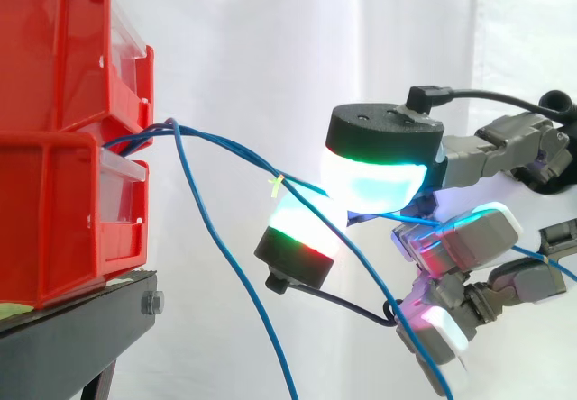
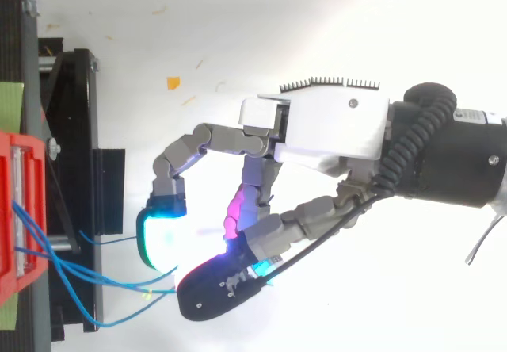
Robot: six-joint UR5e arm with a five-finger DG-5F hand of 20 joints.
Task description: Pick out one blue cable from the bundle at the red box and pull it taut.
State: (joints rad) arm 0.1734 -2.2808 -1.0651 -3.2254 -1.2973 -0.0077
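Note:
Two red bins (image 1: 54, 148) are stacked on a black stand (image 1: 81, 314) at the left. A bundle of blue cables (image 1: 168, 128) comes out between them. One blue cable (image 1: 225, 145) runs right and slightly down to my hand (image 2: 333, 130). There it passes between a cyan-glowing fingertip (image 1: 374, 170) above and a green-and-red one (image 1: 302, 238) below. The hand is curled round it, about a hand's width from the bins. That cable looks fairly straight. It carries a small yellow tie (image 1: 278, 184). From above, the cables (image 2: 119, 282) meet the pads near the lower left.
Another blue cable (image 1: 227, 254) hangs loose from the bundle down past the stand's edge. More blue cable trails below the hand (image 1: 424, 359). A white curtain is behind. An orange scrap (image 2: 173, 82) lies on the white floor.

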